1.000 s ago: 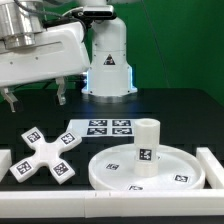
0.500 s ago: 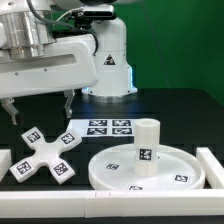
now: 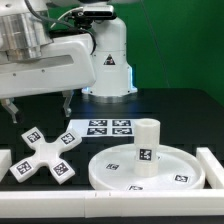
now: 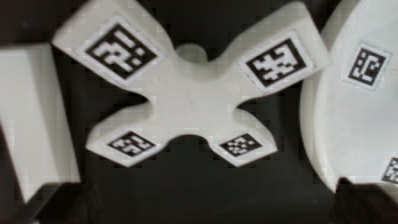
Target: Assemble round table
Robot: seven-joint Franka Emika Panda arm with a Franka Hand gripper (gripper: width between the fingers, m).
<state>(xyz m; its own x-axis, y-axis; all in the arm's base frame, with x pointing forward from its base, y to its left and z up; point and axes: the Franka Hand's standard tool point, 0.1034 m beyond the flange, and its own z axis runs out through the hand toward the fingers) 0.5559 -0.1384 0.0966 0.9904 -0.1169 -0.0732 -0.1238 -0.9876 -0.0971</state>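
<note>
The round table's white rimmed disc (image 3: pixel 180 172) lies flat at the exterior view's right, with square tags on its flat face. The short thick white cylinder leg (image 3: pixel 147 143) stands upright at its middle. A white cross-shaped part (image 3: pixel 42 157) with tags lies on the black table at the exterior view's left. My gripper (image 3: pixel 40 112) hangs open and empty above the cross part, its two fingers apart and clear of it. In the wrist view the cross part (image 4: pixel 187 85) fills the middle, the disc's edge (image 4: pixel 365 110) lies beside it, and my gripper (image 4: pixel 205 215) holds nothing.
The marker board (image 3: pixel 100 129) lies flat behind the cross part. White border rails run along the front (image 3: pixel 120 213) and both sides; one shows in the wrist view (image 4: pixel 27 115). The robot's white base (image 3: pixel 108 60) stands at the back.
The arm has come down a little toward the cross part, with the fingers staying open. The disc, leg and cross part have not moved.
</note>
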